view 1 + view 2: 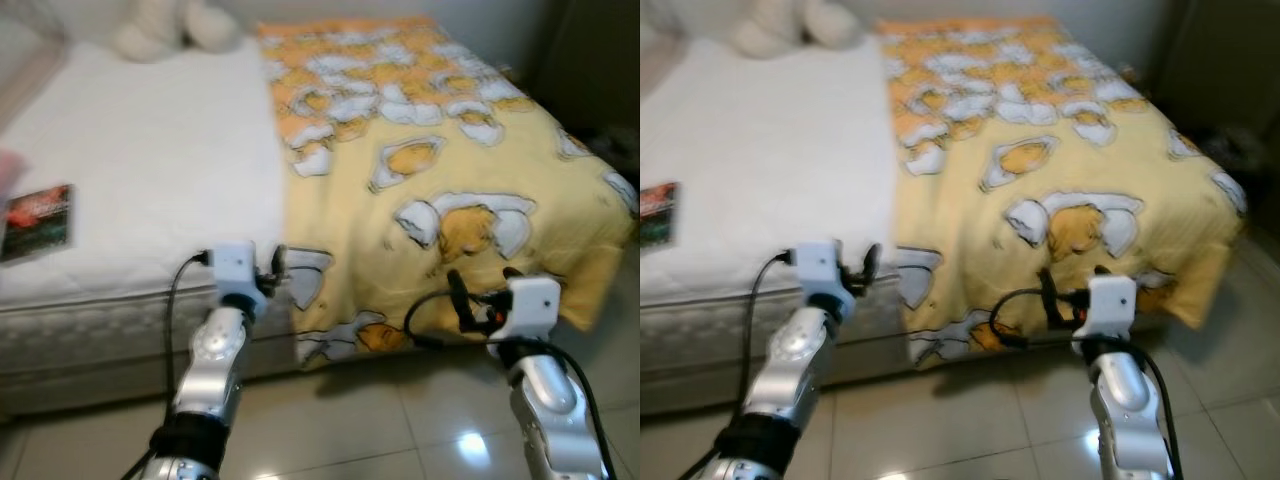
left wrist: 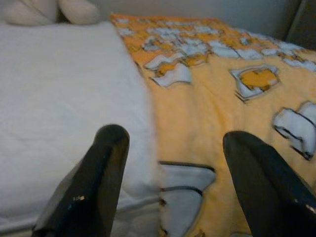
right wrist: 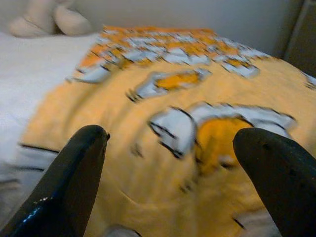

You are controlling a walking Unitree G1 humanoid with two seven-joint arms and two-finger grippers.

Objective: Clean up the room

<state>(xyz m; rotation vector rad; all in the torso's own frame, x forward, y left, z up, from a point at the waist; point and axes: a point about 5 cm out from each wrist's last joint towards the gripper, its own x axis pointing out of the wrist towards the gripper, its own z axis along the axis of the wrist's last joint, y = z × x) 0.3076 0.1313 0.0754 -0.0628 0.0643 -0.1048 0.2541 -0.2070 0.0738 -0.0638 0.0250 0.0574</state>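
Bed: white mattress (image 1: 140,170), its right half covered by a yellow printed blanket (image 1: 440,150) that hangs over the foot edge.
On bed: cream plush toy (image 1: 170,25) at the head end; small dark red-printed book (image 1: 38,220) near the left edge.
Left gripper (image 1: 280,268): jaws spread, empty, at the blanket's left hem.
Right gripper (image 1: 470,300): jaws spread, empty, at the hanging foot edge.
Step, judged: approach for straightening the blanket.
Next move: both jaws must close on the blanket's near edge before any pull.

A cream plush toy (image 1: 170,25) sits at the far end of the white mattress (image 1: 140,170). Glossy beige floor tiles (image 1: 380,420) lie below the bed, and a dark cabinet (image 1: 590,60) stands beyond its far corner.
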